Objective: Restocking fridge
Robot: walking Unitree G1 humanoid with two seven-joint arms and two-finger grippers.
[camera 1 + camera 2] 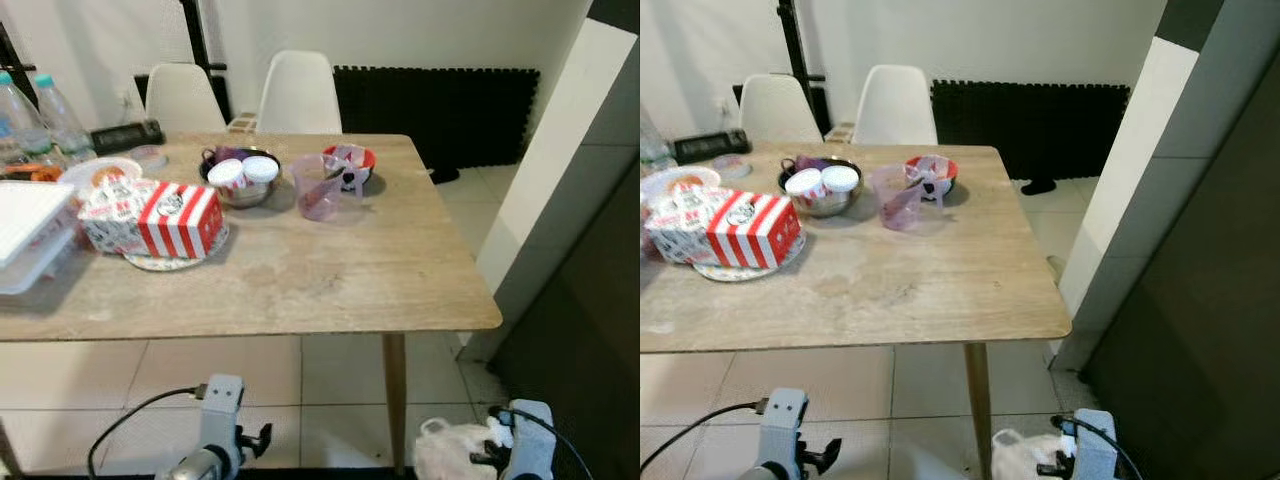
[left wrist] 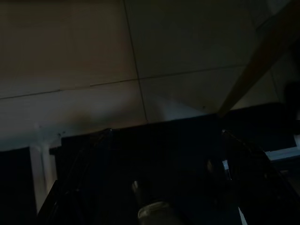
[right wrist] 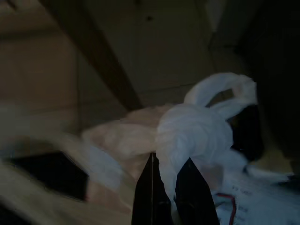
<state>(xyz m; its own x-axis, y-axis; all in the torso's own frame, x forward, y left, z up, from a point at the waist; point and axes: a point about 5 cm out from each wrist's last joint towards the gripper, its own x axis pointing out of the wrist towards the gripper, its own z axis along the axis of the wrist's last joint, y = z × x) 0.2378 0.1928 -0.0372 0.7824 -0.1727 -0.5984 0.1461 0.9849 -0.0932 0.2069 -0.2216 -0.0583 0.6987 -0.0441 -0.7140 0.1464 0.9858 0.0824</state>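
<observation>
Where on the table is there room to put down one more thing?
The wooden table is bare along its near edge and right side, in front of the pink cup and beside the red bowl. The left end is crowded: striped box, metal bowl, white tray, bottles.

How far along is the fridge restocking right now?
Early. The right tool is pinched on a white plastic bag held low beside the table. Left to do: the red-striped box, the steel bowl of tubs and the bottles sit on the table. The left arm hangs idle.
</observation>
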